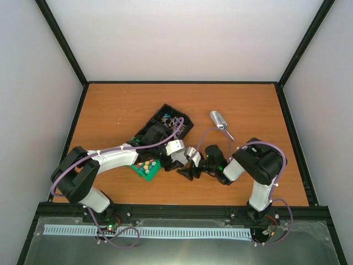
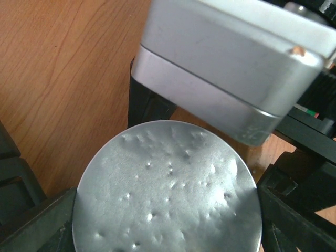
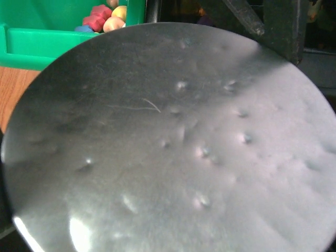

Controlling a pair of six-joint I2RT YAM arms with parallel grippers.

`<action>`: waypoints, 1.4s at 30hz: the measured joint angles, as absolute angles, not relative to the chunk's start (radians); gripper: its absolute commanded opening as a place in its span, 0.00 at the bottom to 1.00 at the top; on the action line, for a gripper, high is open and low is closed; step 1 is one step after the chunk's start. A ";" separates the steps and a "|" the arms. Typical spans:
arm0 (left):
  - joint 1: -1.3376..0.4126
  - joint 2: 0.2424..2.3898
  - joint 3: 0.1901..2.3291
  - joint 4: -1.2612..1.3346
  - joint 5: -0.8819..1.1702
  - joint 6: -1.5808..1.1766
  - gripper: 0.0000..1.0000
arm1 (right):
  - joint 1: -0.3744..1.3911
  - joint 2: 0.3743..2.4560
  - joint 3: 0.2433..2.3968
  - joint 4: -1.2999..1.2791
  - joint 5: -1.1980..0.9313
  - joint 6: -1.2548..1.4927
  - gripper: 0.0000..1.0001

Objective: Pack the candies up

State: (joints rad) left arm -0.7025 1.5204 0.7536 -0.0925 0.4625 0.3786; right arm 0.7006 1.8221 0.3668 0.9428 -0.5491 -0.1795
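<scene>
Two grippers meet just on the near side of the table's (image 1: 110,110) middle. The left gripper (image 2: 165,226) has its jaws spread wide around a round, dimpled silver disc (image 2: 168,178). The disc's rim touches both dark fingers (image 2: 31,226), so the gripper holds it. The right gripper (image 1: 187,172) points left, close beside the left one. Its wrist view is filled by a similar dimpled silver face and shows no fingers, but its jaws stand wide open. The candies (image 1: 168,118) lie in a black tray (image 1: 186,117) near the table's centre, partly under the left arm. A green bin (image 1: 138,170) of chunkier coloured sweets (image 3: 100,18) sits toward the near edge. A metal scoop (image 1: 219,122) lies right of the tray, untouched.
</scene>
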 measured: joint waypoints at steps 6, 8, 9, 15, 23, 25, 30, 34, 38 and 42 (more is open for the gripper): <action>-0.703 1.541 0.752 -0.042 0.472 0.339 0.76 | 0.699 1.822 0.357 0.962 -0.530 -0.164 0.97; -0.703 1.544 0.746 -0.021 0.473 0.331 0.76 | 0.698 1.822 0.355 0.968 -0.530 -0.159 0.96; -0.703 1.544 0.743 -0.015 0.474 0.327 0.76 | 0.698 1.822 0.354 0.970 -0.530 -0.159 0.95; -0.703 1.546 0.741 -0.007 0.481 0.319 0.75 | 0.696 1.822 0.353 0.971 -0.516 -0.154 0.79; -0.701 1.548 0.739 -0.009 0.494 0.344 0.74 | 0.694 1.822 0.347 0.979 -0.515 -0.159 0.57; -0.701 1.548 0.740 -0.015 0.498 0.360 0.73 | 0.692 1.822 0.343 0.983 -0.517 -0.164 0.53; -0.700 1.550 0.751 -0.047 0.507 0.419 0.71 | 0.685 1.822 0.339 0.984 -0.534 -0.177 0.48; -0.699 1.555 0.768 -0.084 0.517 0.489 0.70 | 0.682 1.822 0.338 0.982 -0.545 -0.188 0.44; -0.696 1.557 0.780 -0.122 0.535 0.558 0.70 | 0.679 1.822 0.333 0.983 -0.561 -0.202 0.42; -0.690 1.561 0.790 -0.148 0.553 0.607 0.69 | 0.678 1.822 0.330 0.984 -0.570 -0.212 0.52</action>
State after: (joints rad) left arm -0.6895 1.5612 0.7898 -0.1482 0.5529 0.6067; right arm 0.6777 1.8225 0.3298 0.9836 -0.5705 -0.2119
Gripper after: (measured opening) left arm 0.874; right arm 0.774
